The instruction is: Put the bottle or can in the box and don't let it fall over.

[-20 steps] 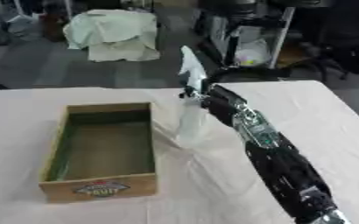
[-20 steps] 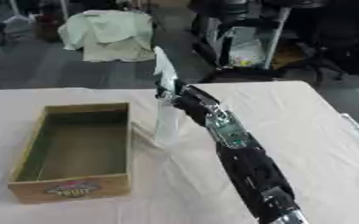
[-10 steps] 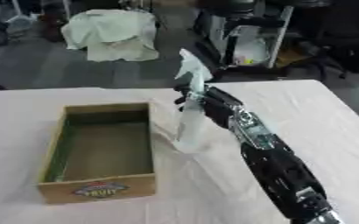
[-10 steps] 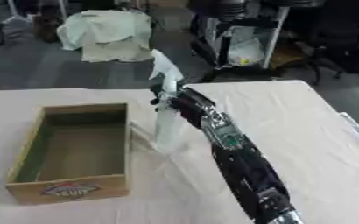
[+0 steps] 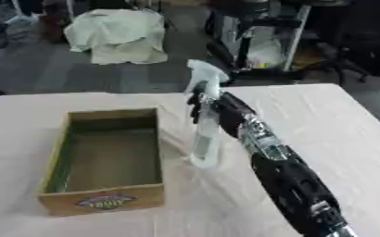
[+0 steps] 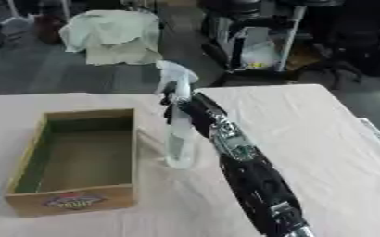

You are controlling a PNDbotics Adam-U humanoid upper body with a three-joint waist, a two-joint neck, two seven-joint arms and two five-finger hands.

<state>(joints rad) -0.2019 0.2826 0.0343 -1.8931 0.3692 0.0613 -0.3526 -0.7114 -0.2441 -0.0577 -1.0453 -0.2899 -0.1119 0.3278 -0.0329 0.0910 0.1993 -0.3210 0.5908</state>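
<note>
A clear spray bottle (image 5: 205,134) with a white trigger head stands upright just right of the open wooden box (image 5: 78,207). My right hand (image 5: 213,102) comes in from the lower right along a long black arm and is curled round the bottle's neck below the head. The bottle's base sits at or barely above the cloth; I cannot tell which. The box is empty, with a round label on its front wall. My left hand shows in neither view.
A cream cloth covers the table (image 5: 331,120). Beyond the far edge lie a heap of pale fabric (image 5: 116,34) on the floor and dark equipment stands (image 5: 258,32).
The arm and bottle have shifted a little toward me. The bottle stays upright in the hand.
</note>
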